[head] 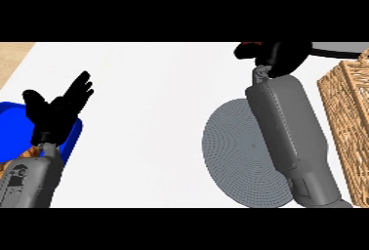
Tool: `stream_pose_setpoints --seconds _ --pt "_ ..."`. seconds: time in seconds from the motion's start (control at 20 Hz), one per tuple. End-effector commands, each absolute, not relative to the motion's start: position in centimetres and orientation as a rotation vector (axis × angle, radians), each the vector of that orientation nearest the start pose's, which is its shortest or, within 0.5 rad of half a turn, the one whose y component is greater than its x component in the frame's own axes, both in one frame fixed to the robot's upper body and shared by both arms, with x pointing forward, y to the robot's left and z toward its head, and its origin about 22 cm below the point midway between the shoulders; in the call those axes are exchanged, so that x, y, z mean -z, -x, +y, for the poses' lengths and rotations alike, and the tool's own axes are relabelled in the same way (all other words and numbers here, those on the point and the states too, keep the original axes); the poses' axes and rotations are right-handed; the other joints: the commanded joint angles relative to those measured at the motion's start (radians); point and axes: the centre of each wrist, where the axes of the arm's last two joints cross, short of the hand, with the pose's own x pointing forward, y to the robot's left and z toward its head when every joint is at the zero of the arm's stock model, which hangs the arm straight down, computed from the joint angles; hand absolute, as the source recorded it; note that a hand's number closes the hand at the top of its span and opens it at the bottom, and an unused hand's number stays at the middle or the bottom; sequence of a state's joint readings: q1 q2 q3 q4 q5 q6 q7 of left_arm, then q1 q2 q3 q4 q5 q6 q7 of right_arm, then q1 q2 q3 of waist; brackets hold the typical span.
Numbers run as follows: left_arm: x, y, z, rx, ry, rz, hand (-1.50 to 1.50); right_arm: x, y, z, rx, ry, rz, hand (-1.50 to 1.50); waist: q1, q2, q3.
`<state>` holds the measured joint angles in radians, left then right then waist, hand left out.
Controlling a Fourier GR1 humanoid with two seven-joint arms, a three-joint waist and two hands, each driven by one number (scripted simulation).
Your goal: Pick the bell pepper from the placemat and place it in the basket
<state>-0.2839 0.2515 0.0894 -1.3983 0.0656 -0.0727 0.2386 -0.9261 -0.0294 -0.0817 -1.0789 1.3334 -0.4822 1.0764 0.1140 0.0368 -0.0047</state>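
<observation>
The right hand (282, 54) is up at the far edge, fingers curled around something red, probably the bell pepper (250, 44), though only a sliver shows. The grey placemat (238, 151) lies bare, so the pick looks done; the drop is still to come. The wicker basket (349, 107) sits just right of that forearm, its rim close, so little sideways room there. The left hand (57, 110) rests open at the near left, above a blue bin (72, 134). The white counter (151, 97) between is wide open.
</observation>
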Motion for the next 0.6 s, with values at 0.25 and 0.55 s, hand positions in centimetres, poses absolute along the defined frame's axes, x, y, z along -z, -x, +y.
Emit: stream_pose_setpoints --seconds 0.25,0.55 --pt "-5.4 -31.3 29.0 0.164 -0.118 -1.420 0.00 -24.7 -44.9 -13.5 0.385 1.529 -1.063 1.50 -0.002 0.000 -0.001" --pt "-5.1 -31.3 27.8 0.172 -0.130 -1.432 0.00 -28.4 -46.0 -14.5 0.458 1.622 -1.014 1.50 -0.008 -0.002 0.001"
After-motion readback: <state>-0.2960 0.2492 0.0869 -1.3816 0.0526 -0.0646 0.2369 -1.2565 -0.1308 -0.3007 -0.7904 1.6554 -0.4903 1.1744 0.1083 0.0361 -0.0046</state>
